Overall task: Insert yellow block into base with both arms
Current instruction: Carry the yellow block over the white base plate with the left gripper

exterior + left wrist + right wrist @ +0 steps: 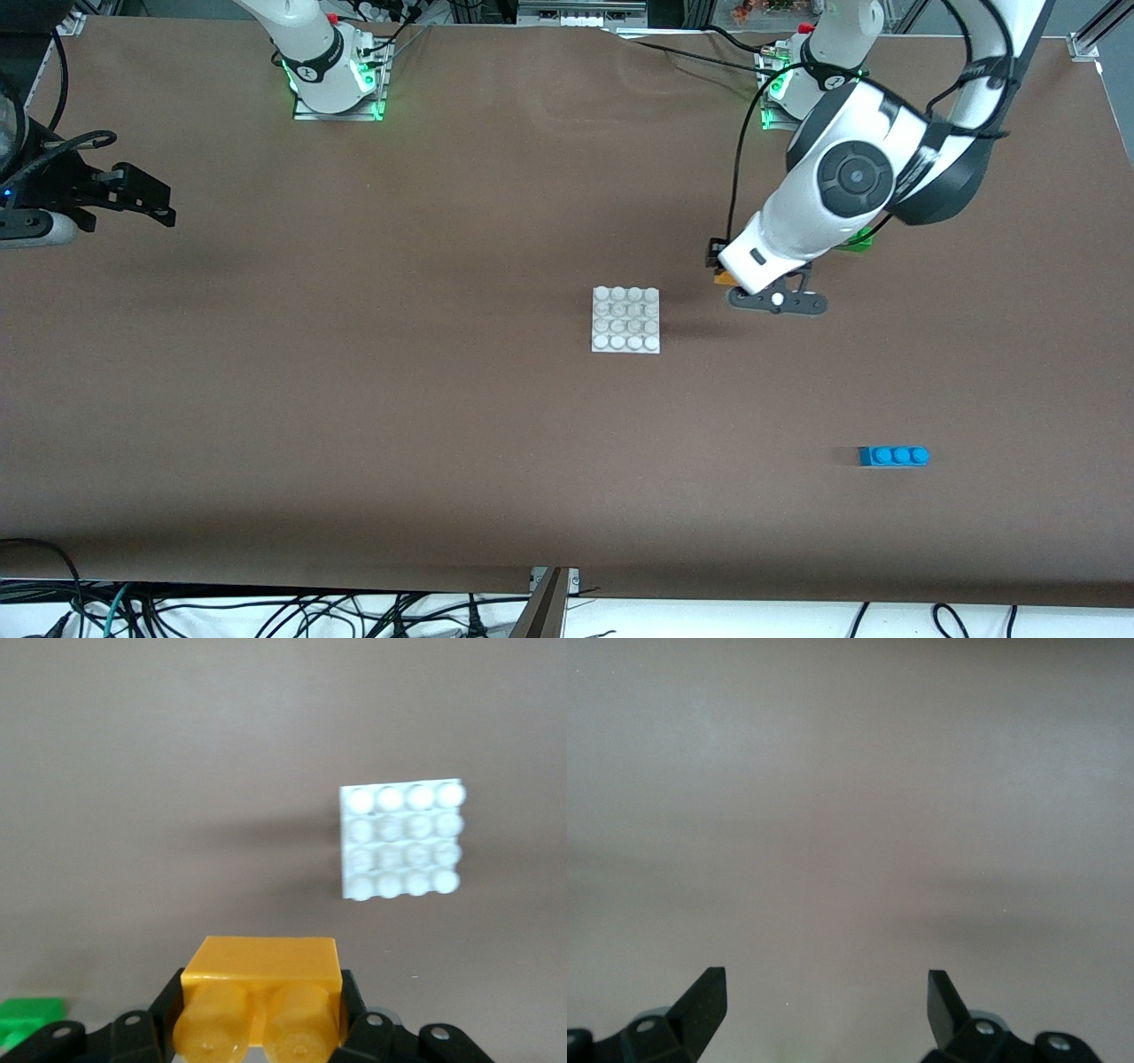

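We see the left pincer (261,1014) grasping the yellow block (261,997) above the counter (354,399), near the base (626,320); the right pincer (826,997) waits, released.

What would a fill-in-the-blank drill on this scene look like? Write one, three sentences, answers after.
1. The left gripper is shut on the ____ block.
2. The base carries a grid of ____ studs in all.
3. The right gripper, over bare table, has its fingers ____.

Missing words: yellow; sixteen; open
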